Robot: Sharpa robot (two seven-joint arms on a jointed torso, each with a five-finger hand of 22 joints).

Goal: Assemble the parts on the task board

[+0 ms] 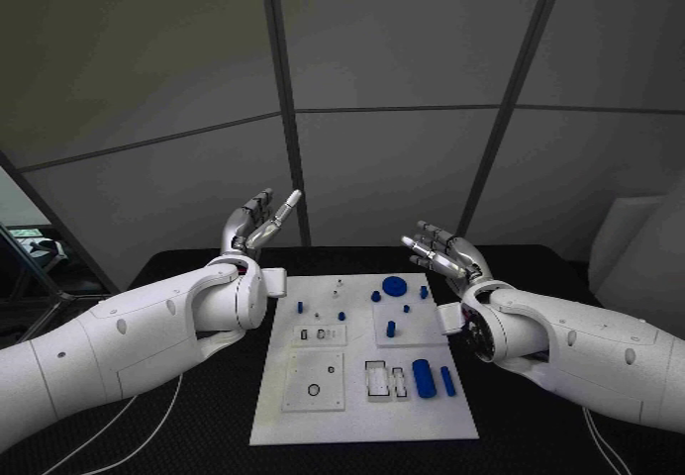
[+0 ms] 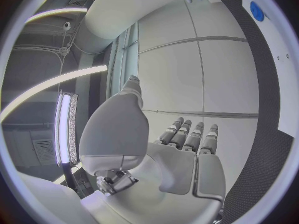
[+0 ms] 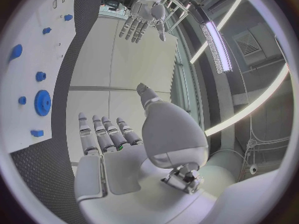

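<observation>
Hands up, both empty: left hand (image 1: 260, 226) and right hand (image 1: 445, 253) hover with fingers spread either side of the task board (image 1: 357, 421), blue parts (image 1: 424, 377) lying on it, mid-table (image 1: 214, 435).

We've got a flat white rectangular task board (image 1: 364, 411) lying mid-table, with small blue plastic parts (image 1: 424, 378) scattered on it: a round gear (image 1: 394, 286) at the far end, oblong pieces near the right edge.

Task board (image 1: 286, 416) matt white plastic; parts (image 1: 424, 378) smooth blue plastic; table (image 1: 200, 435) black, textured.
</observation>
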